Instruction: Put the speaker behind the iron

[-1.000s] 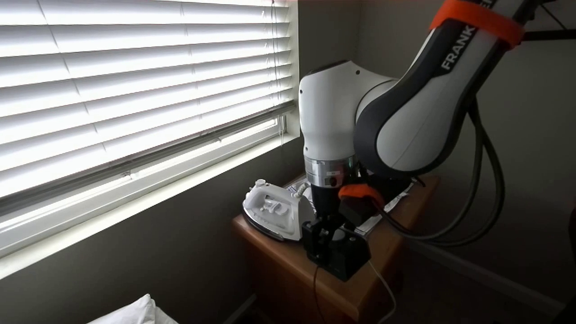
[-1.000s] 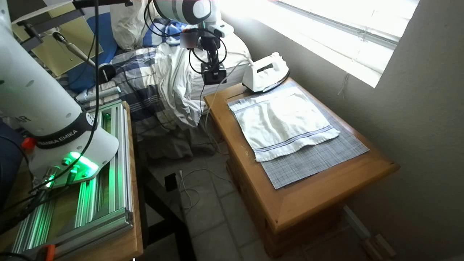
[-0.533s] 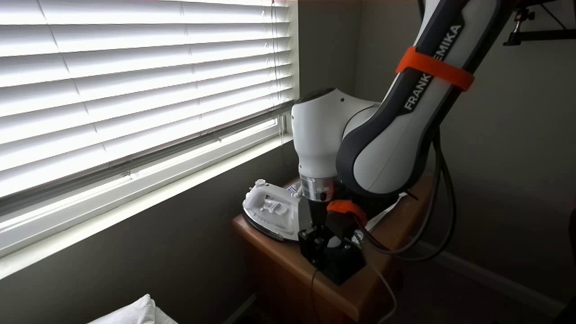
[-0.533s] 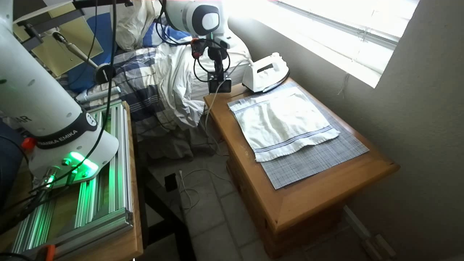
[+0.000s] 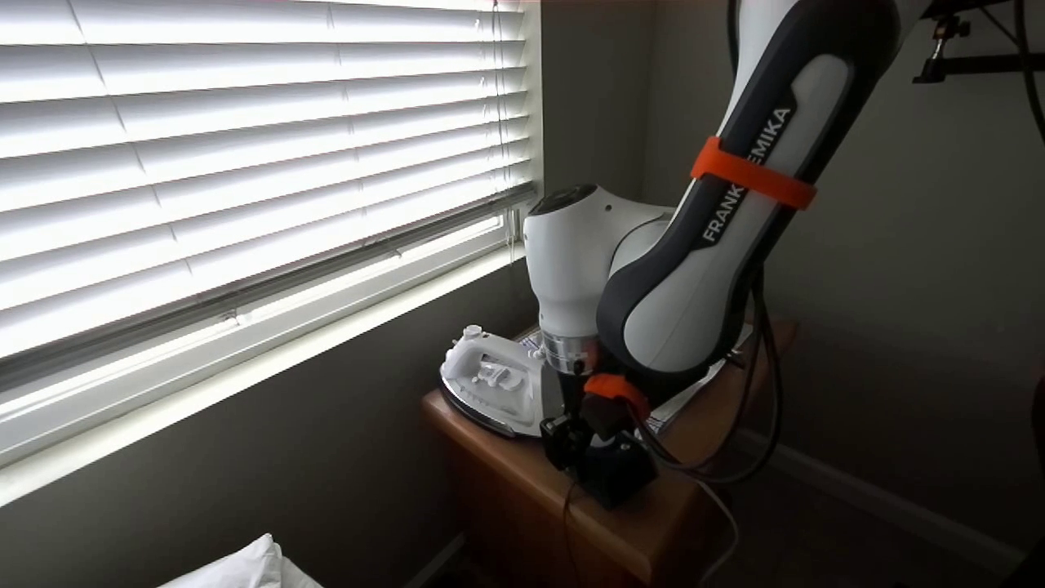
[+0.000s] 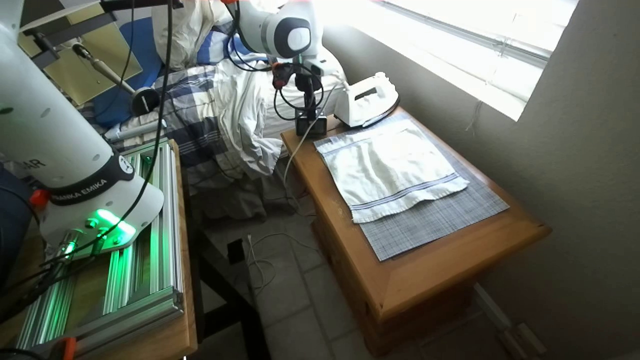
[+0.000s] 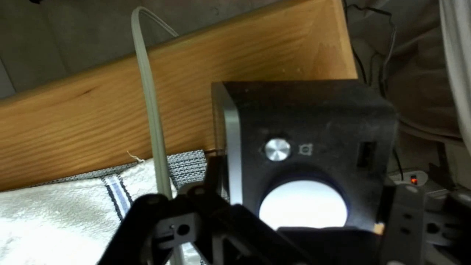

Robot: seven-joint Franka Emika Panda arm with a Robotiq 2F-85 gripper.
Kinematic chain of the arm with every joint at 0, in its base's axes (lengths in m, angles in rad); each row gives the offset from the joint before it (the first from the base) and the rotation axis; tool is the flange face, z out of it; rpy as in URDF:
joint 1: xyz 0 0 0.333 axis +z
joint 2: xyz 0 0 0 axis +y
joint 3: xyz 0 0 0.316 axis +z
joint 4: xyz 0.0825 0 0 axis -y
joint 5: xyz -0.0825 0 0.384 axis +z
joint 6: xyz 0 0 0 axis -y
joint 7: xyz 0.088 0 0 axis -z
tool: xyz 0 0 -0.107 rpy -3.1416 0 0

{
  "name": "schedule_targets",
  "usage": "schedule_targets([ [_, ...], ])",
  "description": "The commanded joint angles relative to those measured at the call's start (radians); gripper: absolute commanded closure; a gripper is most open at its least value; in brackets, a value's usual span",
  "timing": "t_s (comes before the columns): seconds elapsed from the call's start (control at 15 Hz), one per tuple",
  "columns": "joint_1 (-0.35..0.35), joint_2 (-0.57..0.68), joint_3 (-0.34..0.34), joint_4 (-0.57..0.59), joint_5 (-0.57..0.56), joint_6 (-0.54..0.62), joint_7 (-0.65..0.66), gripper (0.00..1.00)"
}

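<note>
The speaker is a dark box with a silver knob and a pale round port. My gripper is shut on it, one finger on each side, in the wrist view. In both exterior views the speaker is at the nightstand's corner, upright or nearly so. Whether its underside touches the wood I cannot tell. The white iron stands on the nightstand close beside the gripper. The iron and the gripper are also side by side in an exterior view. The iron is outside the wrist view.
The wooden nightstand bears a grey placemat and a white striped towel. A pale cord passes beside the speaker and hangs over the edge. A thin dark cord hangs below the speaker. A window wall and the bed are close by.
The arm has lowered and, in an exterior view, carried the speaker down and across toward the iron, over the nightstand corner. The pale cord has shifted slightly. The iron and towel have not moved.
</note>
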Motion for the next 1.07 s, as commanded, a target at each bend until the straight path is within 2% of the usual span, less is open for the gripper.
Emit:
schedule_targets([
  [0.0,0.036,0.01,-0.045,0.019,-0.041,-0.003,0.003,0.38],
  [0.4,0.016,0.026,-0.022,0.024,-0.044,0.031,-0.081,0.38],
  [0.47,0.01,0.026,-0.017,0.02,-0.041,0.046,-0.1,0.03],
  [0.6,0.012,0.026,-0.021,0.015,-0.039,0.062,-0.12,0.0],
  [1.0,0.026,-0.014,-0.036,-0.014,-0.041,0.076,-0.163,0.0],
])
